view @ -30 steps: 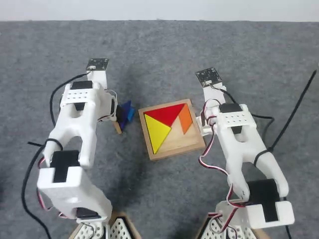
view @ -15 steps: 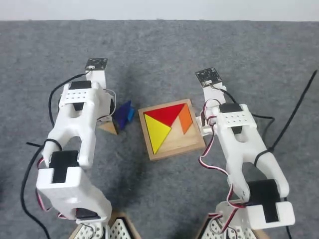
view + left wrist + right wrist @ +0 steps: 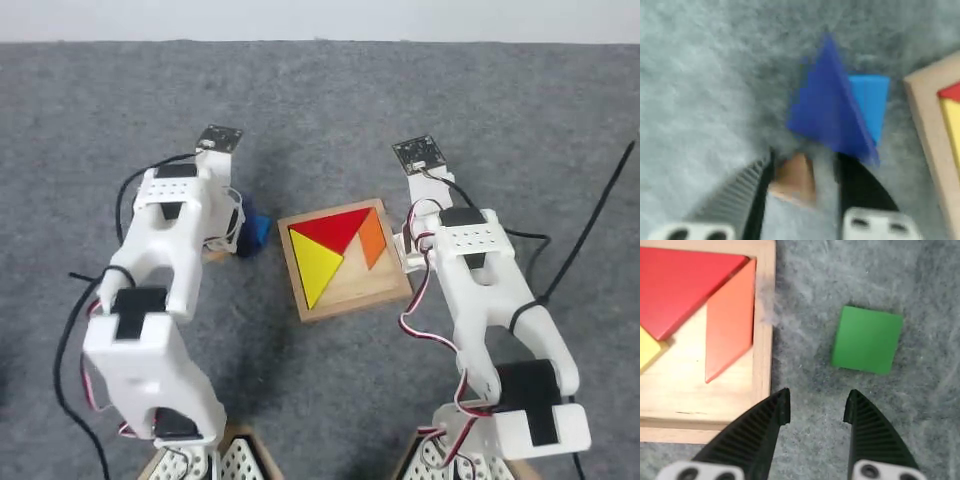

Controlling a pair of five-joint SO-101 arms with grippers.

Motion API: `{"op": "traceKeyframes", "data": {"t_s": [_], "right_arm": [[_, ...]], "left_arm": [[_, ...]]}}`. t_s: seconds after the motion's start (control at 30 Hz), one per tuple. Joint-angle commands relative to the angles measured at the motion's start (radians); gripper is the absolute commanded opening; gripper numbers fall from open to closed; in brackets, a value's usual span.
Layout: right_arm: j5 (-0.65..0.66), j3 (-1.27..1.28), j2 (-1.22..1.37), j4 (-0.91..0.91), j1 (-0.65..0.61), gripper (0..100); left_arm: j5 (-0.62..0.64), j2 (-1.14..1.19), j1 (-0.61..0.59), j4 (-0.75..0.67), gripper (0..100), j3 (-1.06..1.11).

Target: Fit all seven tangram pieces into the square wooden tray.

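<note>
Wood, pale and smooth, forms the square tray [image 3: 358, 304], which sits on the grey, fuzzy worktop [image 3: 520, 120] between the two arms. Inside it lie three flat pieces. A red triangle [image 3: 330, 229] runs along the far rim, a yellow triangle [image 3: 312, 265] lies against the side nearer the left arm, and an orange parallelogram [image 3: 372, 240] lies against the side nearer the right arm. The rest of the tray floor is bare wood.

Outside the tray, on the left arm's side, a dark blue triangle [image 3: 827, 107] overlaps a light blue piece [image 3: 871, 100], both near the tray's rim. A small tan piece [image 3: 792, 177] sits between the jaws of the left gripper [image 3: 804, 165]. The jaws stand apart, one close against the piece and a gap showing before the other.

On the right arm's side a green square [image 3: 867, 340] lies flat on the worktop, near the tray's rim but apart from it. The right gripper [image 3: 815, 400] hangs over the strip of worktop between tray and square, its ribbed black jaws apart and holding nothing.
</note>
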Motion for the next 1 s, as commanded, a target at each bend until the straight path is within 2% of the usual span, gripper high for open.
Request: {"op": "traceKeyframes", "data": {"t_s": [0.0,0.2,0.37,0.53,0.67,0.87,0.97], "right_arm": [[-0.012,-0.008,-0.054,-0.01,-0.008,19.5],[-0.012,-0.008,-0.054,-0.01,-0.008,19.5],[-0.012,-0.008,-0.054,-0.01,-0.008,19.5],[-0.014,-0.008,-0.054,-0.01,-0.008,19.5],[-0.014,-0.008,-0.054,-0.01,-0.008,19.5],[-0.014,-0.008,-0.054,-0.01,-0.008,19.5],[-0.015,-0.008,-0.054,-0.008,-0.008,19.5]], "left_arm": [[-0.015,0.087,-0.008,0.115,21,-0.09],[-0.071,0.094,-0.101,0.186,20,-0.16],[-0.114,0.034,-0.13,0.203,14,-0.162],[-0.127,-0.106,-0.126,0.249,18,-0.145],[-0.124,-0.242,-0.13,0.224,21,-0.019],[0.066,-0.296,-0.127,0.032,25,0.219],[0.201,-0.261,-0.126,0.014,25,0.234]]}}
